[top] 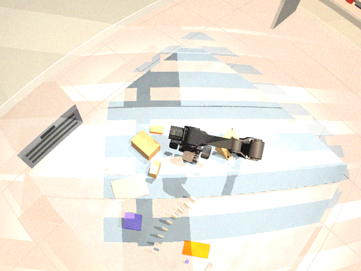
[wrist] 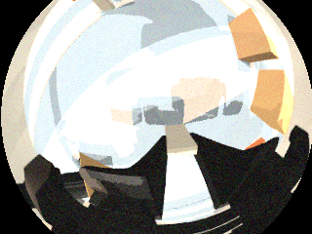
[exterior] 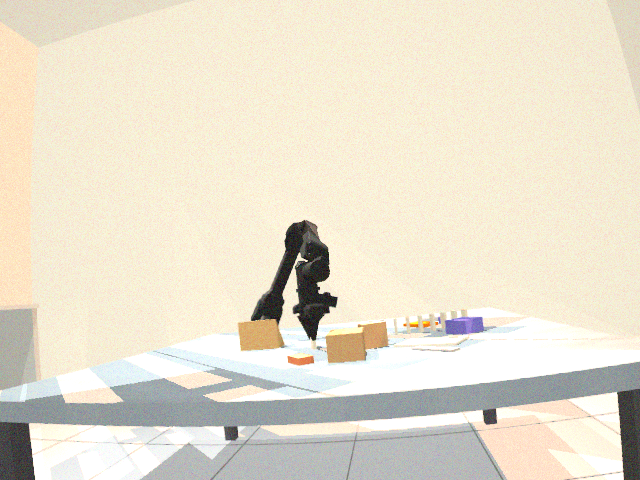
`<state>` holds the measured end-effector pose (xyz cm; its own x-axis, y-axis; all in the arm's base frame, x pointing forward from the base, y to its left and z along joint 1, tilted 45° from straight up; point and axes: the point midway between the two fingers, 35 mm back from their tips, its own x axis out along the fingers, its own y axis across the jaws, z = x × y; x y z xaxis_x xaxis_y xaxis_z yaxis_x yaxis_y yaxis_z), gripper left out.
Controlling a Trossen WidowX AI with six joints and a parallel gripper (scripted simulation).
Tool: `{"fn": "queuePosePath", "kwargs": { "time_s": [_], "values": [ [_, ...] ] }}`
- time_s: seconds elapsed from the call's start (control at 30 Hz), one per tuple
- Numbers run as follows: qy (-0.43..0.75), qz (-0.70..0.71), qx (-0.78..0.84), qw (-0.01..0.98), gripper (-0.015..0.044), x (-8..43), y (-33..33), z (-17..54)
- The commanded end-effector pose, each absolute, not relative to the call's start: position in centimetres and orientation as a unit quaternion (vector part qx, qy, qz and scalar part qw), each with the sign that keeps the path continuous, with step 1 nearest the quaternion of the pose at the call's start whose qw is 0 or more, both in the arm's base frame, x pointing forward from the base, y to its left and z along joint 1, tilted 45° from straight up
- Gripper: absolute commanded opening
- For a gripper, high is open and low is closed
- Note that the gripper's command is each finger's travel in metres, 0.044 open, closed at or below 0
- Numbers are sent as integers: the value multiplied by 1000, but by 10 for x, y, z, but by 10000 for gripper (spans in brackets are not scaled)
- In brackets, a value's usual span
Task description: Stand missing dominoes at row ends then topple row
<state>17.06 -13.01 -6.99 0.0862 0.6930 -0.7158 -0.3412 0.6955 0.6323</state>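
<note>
Several pale dominoes stand in a slightly curved row (top: pixel 175 215) (exterior: pixel 433 322), well away from the arm. A separate pale domino (exterior: pixel 313 344) (wrist: pixel 180 139) stands upright on the table under the hand. My gripper (exterior: pixel 312 339) (wrist: pixel 177 138) points down, with its fingertips closed against both sides of this domino's upper part. The domino's foot appears to be at table level. The arm hides this domino in the top view. A small pale piece (top: pixel 208 266) lies at the bottom edge of that view; I cannot tell whether it is a domino.
A large tan box (top: pixel 145 144) (exterior: pixel 345 346) and a smaller one (top: pixel 154 169) (exterior: pixel 375 334) stand near the hand, with a low orange block (top: pixel 157 129) (exterior: pixel 300 359). A cream plate (top: pixel 130 187), purple block (top: pixel 132 221) and yellow-orange plate (top: pixel 196 249) lie around the row.
</note>
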Motion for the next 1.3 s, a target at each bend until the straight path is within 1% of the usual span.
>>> {"fn": "queuePosePath", "kwargs": {
  "time_s": [0.0,0.1,0.33,0.5,0.57,0.67,0.8,0.93,1.0,1.27],
  "values": [
    [572,358,156,721,107,171,-130,-70],
    [579,339,161,724,107,174,-143,-64],
    [575,356,154,721,107,162,-206,5],
    [574,358,153,720,107,160,-210,12],
    [580,347,162,719,107,169,-208,18],
    [601,305,199,711,107,209,-191,46],
    [619,255,252,698,107,254,-156,85],
    [629,221,300,682,107,284,-117,121],
    [631,216,310,678,107,289,-108,128],
    [631,215,310,678,107,290,-107,128]
  ]
}}
